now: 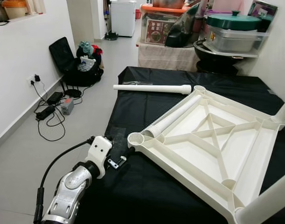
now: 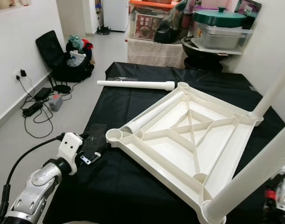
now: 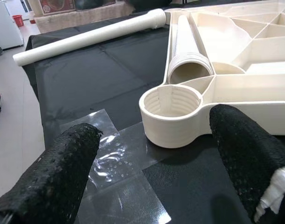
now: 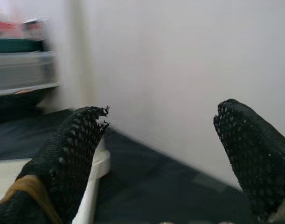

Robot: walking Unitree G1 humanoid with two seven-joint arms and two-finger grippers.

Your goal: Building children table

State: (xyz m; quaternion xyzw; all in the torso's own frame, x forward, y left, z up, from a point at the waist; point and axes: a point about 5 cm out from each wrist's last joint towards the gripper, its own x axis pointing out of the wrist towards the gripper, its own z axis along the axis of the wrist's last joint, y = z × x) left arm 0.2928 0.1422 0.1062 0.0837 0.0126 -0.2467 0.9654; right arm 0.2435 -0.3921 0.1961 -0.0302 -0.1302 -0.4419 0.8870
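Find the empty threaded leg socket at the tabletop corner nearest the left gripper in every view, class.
Left eye view: leg socket, left of centre, beside the left gripper.
Right eye view: left of centre.
Left wrist view: centre, between the fingers.
Right wrist view: not seen.
Shared landmark: loose leg lying inside the tabletop.

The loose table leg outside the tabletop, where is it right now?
In the left eye view the loose leg lies flat on the black cloth just beyond the upturned tabletop, its capped end almost touching the far corner socket.
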